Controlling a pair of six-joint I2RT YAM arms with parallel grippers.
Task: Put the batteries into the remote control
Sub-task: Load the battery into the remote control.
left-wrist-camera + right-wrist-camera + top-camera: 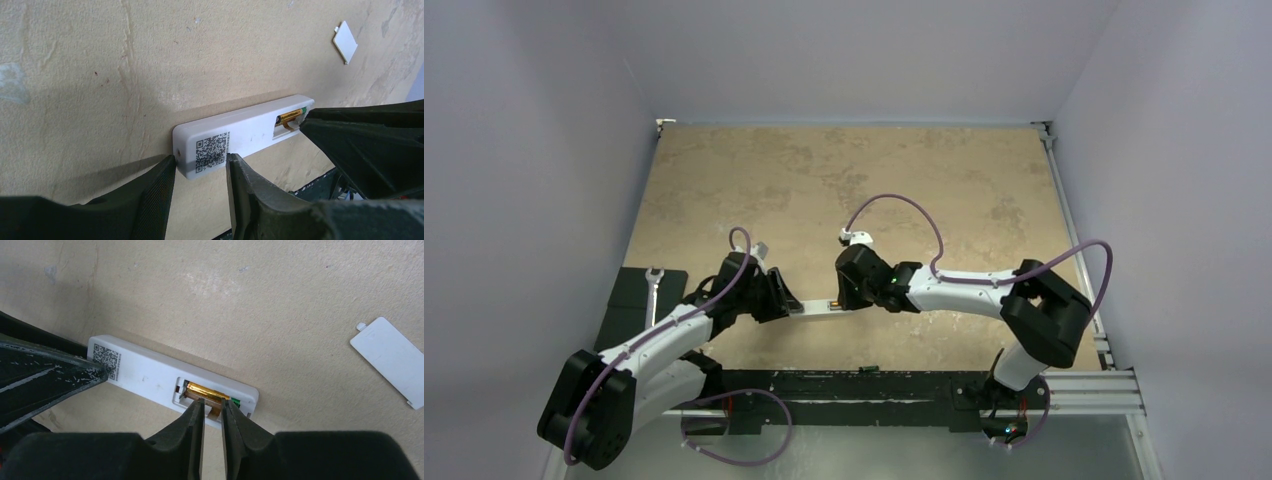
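Note:
The remote control (812,308) lies back up on the tan table, its battery bay open. A QR label marks its left end (212,148). My left gripper (200,162) is shut on that end, one finger against each side. A gold battery with a green end (210,391) lies in the bay; in the left wrist view this battery (290,117) shows by the right gripper's dark finger (350,140). My right gripper (213,405) stands slightly open, its tips resting at the bay's edge against the battery, with a narrow gap between them.
The white battery cover (392,361) lies loose on the table beyond the remote, the same cover (345,42) showing far off in the left wrist view. A wrench (653,285) rests on a black mat (634,300) at the left. A small dark object (869,370) sits on the front rail.

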